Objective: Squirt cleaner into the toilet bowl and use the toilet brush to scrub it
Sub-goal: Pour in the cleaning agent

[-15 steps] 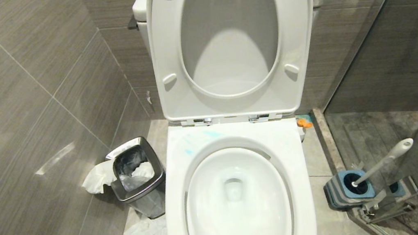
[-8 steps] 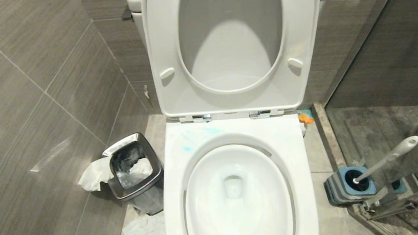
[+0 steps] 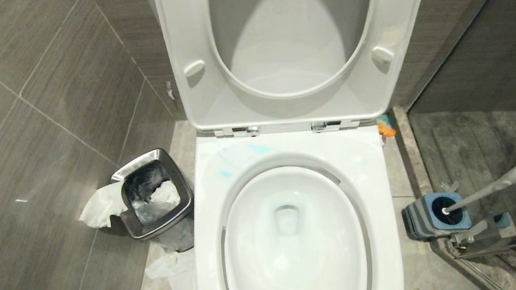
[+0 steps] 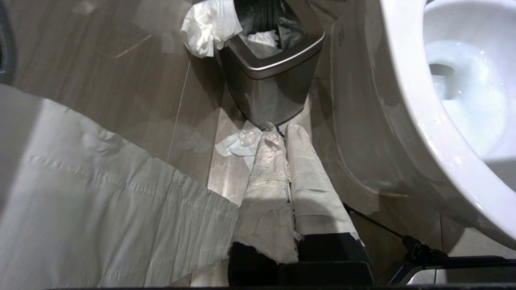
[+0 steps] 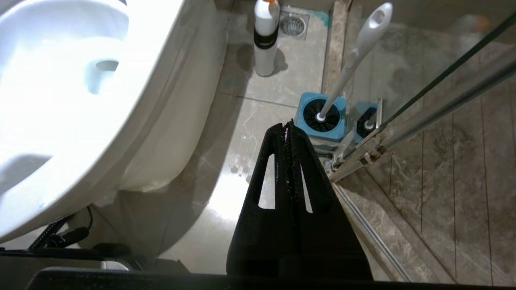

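Head view, waste bin (image 3: 153, 196): square steel bin at 9 o'clock of the bowl, dark liner inside, white tissue (image 3: 99, 209) hanging over its outer edge and more on the floor in front.
Toilet bowl (image 3: 293, 242): glossy white oval basin at centre, pale water at the drain; near rim cut off by the frame edge.
Cleaner smears (image 3: 239, 158): thin turquoise streaks on the rim deck at 11 o'clock of the basin, just below the hinges.
Seat and lid (image 3: 208, 86): raised upright at 12 o'clock; top cut off, tank hidden.
Toilet brush (image 3: 499, 183): slim white-grey handle with knob end, leaning toward 3 o'clock out of its blue-and-grey holder (image 3: 427, 219), on the floor at 3 o'clock of the bowl, beside a glass partition; bristles hidden in the holder.
Left gripper (image 4: 280, 133): low beside the bowl, pointing at the bin; fingers wrapped in white tissue, pressed together, nothing held.
Right gripper (image 5: 288, 129): black fingers closed against each other, empty, tip pointing at the holder.
Bottle (image 5: 266, 36): white, dark band, standing on the floor behind the bowl; cap cut off.
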Tool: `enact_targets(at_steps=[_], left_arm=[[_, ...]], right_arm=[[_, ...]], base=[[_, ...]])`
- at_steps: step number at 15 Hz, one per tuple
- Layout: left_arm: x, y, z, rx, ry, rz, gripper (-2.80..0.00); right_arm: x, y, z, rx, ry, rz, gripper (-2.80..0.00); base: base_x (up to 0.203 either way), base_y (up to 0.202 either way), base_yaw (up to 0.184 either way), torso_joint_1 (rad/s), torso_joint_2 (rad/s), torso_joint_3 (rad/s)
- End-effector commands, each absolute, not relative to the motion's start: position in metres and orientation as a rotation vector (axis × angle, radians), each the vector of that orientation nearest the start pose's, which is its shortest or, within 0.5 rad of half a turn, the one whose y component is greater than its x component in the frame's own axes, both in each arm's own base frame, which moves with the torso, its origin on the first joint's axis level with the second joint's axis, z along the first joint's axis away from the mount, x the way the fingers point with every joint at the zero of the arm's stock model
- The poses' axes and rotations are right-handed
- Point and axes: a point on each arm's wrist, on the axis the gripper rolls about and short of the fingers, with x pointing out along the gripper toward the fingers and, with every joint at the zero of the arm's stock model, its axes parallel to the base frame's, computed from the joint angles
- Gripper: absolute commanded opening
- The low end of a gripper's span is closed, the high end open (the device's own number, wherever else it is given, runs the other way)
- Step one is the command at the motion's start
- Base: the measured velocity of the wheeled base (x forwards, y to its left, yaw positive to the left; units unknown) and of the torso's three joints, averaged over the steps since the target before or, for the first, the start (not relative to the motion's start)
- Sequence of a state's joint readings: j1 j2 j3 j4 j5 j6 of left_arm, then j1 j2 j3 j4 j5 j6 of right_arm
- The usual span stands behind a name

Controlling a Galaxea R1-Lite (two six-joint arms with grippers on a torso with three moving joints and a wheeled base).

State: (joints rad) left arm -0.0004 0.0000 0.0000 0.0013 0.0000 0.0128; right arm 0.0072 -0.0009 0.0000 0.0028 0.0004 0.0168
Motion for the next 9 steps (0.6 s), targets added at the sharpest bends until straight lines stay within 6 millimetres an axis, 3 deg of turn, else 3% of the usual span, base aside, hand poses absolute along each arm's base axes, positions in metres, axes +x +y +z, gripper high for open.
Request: enact_targets(at_steps=[1, 9], left_arm=[[-0.0227, 0.0000, 0.0754, 0.014, 0.003, 0.000, -2.80], [-0.0227, 0.0000, 0.0757, 0.014, 0.000, 0.000, -2.80]], right_arm=[[-0.0228, -0.0001, 0.0752, 0.017, 0.003, 0.009, -2.80], [-0.0228, -0.0001, 0.0753, 0.015, 0.002, 0.009, -2.80]], base=[[0.000, 0.000, 0.000, 0.002, 0.01, -0.198], [0.000, 0.000, 0.000, 0.007, 0.00, -0.158]])
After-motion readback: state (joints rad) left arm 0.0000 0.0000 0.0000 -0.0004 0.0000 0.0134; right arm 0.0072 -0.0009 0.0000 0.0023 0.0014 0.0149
